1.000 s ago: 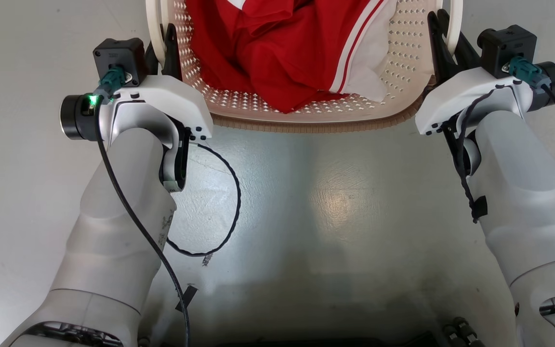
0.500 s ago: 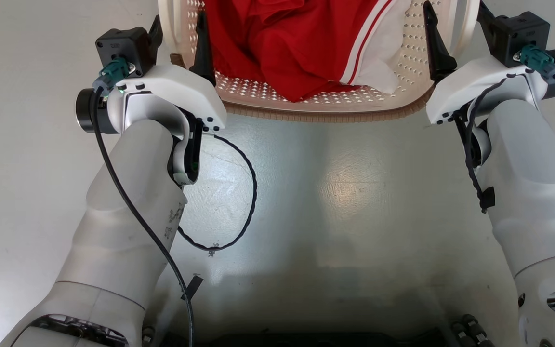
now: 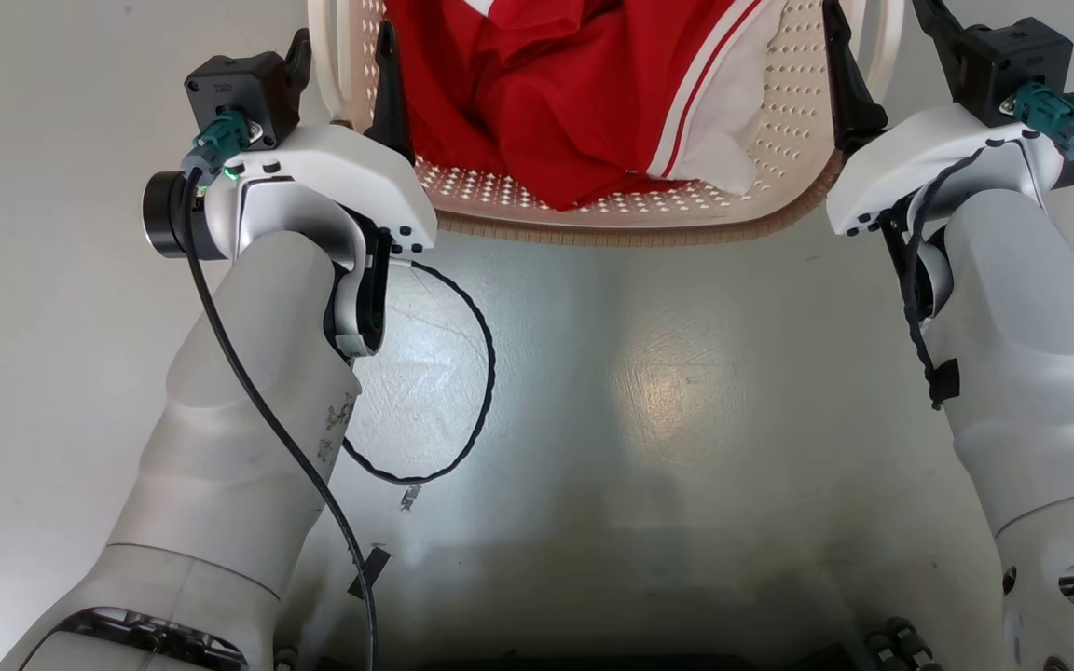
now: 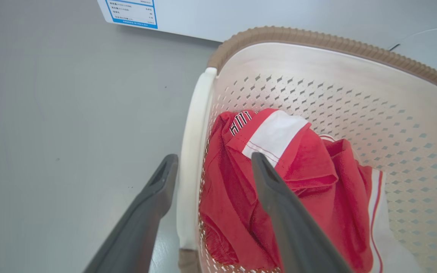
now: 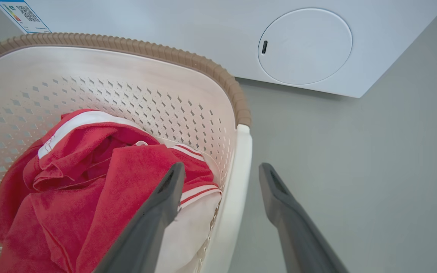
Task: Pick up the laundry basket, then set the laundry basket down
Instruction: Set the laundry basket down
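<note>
On the grey floor [image 3: 649,391], close before a white washing machine [image 5: 203,22], the laundry basket [image 3: 612,228] sits with a red-and-white garment [image 3: 546,93] heaped inside. A second ago both hands were pinched shut on its white side handles. Now the left hand [image 4: 214,161] stands wide, with one finger outside the left handle [image 4: 190,170] and one inside over the cloth; whether the outer finger brushes the handle I cannot tell. The right hand [image 5: 221,170] is wide too, straddling the right handle [image 5: 237,182] in the same way. I judge the basket set down and let go, so what remains is to draw both arms clear without snagging a handle.

As for writing, a blue-bordered label [image 4: 132,13] on the machine carries lines too small to read. Another sticker [image 5: 23,15] shows a QR code and coloured energy bars. Striped lettering [image 4: 241,122] on the garment is folded over and unreadable.
</note>
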{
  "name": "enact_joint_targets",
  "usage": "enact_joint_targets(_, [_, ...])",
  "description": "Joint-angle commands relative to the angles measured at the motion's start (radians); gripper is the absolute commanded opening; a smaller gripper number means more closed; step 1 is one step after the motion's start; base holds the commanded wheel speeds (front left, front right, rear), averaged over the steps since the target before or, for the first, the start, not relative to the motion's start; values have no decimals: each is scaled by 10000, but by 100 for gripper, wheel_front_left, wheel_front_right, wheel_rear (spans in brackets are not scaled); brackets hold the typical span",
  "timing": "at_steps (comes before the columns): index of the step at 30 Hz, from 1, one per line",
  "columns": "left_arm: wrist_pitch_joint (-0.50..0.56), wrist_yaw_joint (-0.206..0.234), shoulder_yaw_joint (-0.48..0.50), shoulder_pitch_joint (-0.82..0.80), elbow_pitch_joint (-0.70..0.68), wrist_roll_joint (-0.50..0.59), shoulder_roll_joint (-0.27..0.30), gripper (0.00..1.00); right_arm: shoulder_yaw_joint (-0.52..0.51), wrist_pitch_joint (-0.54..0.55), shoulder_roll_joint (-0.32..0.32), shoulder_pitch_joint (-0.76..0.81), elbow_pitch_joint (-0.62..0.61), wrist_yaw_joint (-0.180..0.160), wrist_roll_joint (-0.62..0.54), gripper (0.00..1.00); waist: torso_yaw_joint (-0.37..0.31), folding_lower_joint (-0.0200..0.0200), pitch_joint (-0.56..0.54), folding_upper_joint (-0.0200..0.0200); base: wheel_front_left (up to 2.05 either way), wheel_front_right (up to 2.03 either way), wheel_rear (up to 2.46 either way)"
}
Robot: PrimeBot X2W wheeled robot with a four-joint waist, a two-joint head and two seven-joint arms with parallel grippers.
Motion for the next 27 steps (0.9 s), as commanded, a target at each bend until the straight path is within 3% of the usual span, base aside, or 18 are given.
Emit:
enact_joint_targets(1, [-53,48,198,77,-118,68,201,100,126,-61,241,355,-197,60,100,100,-18,0,-88,0,0,0,0])
enact_joint_targets(13, [-53,-189,702,708,-610,508,200,100,325,-61,241,917,-850,60,454,100,-109,0,-1458,0,0,0,0])
enact_joint_targets(27, [-53,-1028,1712,2835,-1842,1302,200,100,926,-61,241,2716,-2353,60,978,100,-262,0,-4492,0,0,0,0])
